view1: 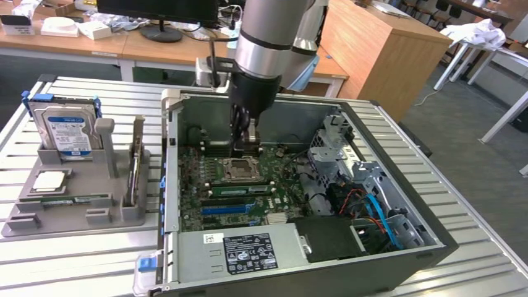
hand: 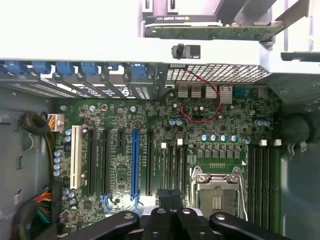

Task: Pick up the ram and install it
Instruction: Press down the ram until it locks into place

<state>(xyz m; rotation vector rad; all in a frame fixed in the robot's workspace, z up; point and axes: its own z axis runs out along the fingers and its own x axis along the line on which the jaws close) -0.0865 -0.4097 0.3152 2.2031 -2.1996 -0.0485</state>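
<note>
Slatted metal worktop [view1: 83, 247] carries an open computer case [view1: 429, 247] with its motherboard [view1: 239, 185] exposed. Beside it, toward the exterior view's left, a grey holder [view1: 74, 213] keeps the ram [view1: 64, 199] lying flat. Inside the case the gripper [hand: 170, 197] hangs above the motherboard, jaws closed together, empty.

I count one open computer case [view1: 396, 247], one motherboard [hand: 150, 125], one hard drive [view1: 68, 129], one grey holder tray [view1: 74, 213], one monitor [view1: 157, 9], my one gripper [hand: 170, 200].
</note>
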